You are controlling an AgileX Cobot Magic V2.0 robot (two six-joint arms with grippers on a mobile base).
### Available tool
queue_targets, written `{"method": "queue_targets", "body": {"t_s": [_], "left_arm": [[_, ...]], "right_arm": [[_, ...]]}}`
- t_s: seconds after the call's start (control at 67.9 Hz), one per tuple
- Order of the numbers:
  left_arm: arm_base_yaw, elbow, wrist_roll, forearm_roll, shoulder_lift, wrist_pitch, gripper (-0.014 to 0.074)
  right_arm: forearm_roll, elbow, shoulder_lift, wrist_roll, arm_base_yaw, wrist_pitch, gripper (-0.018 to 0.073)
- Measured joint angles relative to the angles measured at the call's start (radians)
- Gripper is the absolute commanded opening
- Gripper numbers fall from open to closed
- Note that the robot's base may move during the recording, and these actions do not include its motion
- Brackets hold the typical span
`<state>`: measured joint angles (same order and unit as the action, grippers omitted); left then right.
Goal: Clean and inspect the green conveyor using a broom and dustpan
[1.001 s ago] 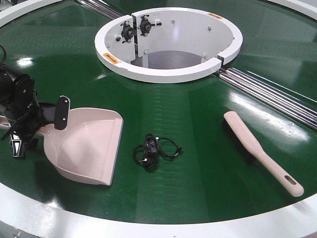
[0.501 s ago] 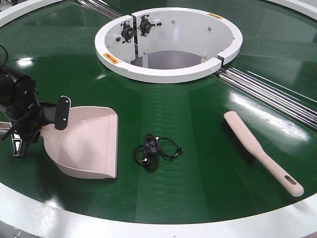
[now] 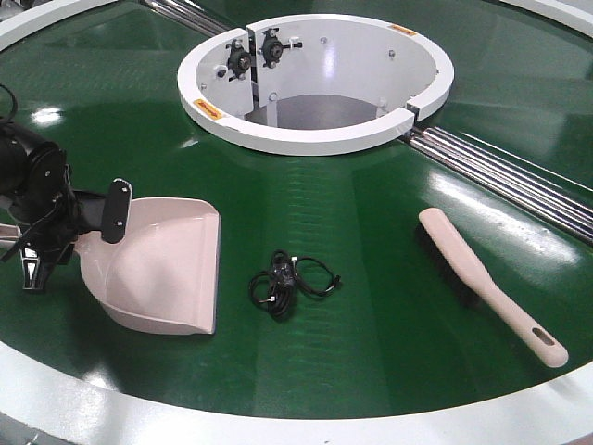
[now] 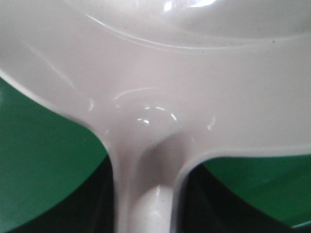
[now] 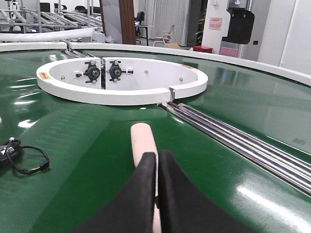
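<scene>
The job looks barely begun. The left gripper (image 3: 82,236) seems clenched on the handle of the dustpan (image 3: 167,269), whose neck runs straight back toward the wrist camera. The pan spreads out ahead of its fingers (image 3: 116,211) on the green conveyor (image 3: 371,232). The broom (image 3: 482,278) is not yet picked up. It lies flat just ahead of and below the right gripper (image 5: 157,156), whose black fingers (image 5: 143,194) are pressed together on nothing I can make out. A tangled black cable (image 3: 292,283) sits past the pan's mouth, on the far side from the left fingers, unswept. Sweeping and inspection are, I judge, all left to do. Small orange stickers (image 3: 208,109) on the white hub (image 3: 315,139) and a pink wall sign (image 5: 215,23) are too small to read, and no brand shows.
</scene>
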<state>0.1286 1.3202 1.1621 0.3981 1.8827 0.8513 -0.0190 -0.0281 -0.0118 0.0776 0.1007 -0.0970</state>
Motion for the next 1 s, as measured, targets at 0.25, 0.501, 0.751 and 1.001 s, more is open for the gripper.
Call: {"method": "queue_targets", "body": {"t_s": [0.25, 0.501, 0.751, 1.001], "left_arm": [[0.000, 0.000, 0.000, 0.000, 0.000, 0.000, 0.0035], [0.000, 0.000, 0.000, 0.000, 0.000, 0.000, 0.0035], [0.000, 0.000, 0.000, 0.000, 0.000, 0.000, 0.0035], [0.000, 0.000, 0.000, 0.000, 0.000, 0.000, 0.0035]], "right_arm": [[0.000, 0.000, 0.000, 0.000, 0.000, 0.000, -0.0008], [0.000, 0.000, 0.000, 0.000, 0.000, 0.000, -0.0008], [0.000, 0.000, 0.000, 0.000, 0.000, 0.000, -0.0008], [0.000, 0.000, 0.000, 0.000, 0.000, 0.000, -0.0008]]}}
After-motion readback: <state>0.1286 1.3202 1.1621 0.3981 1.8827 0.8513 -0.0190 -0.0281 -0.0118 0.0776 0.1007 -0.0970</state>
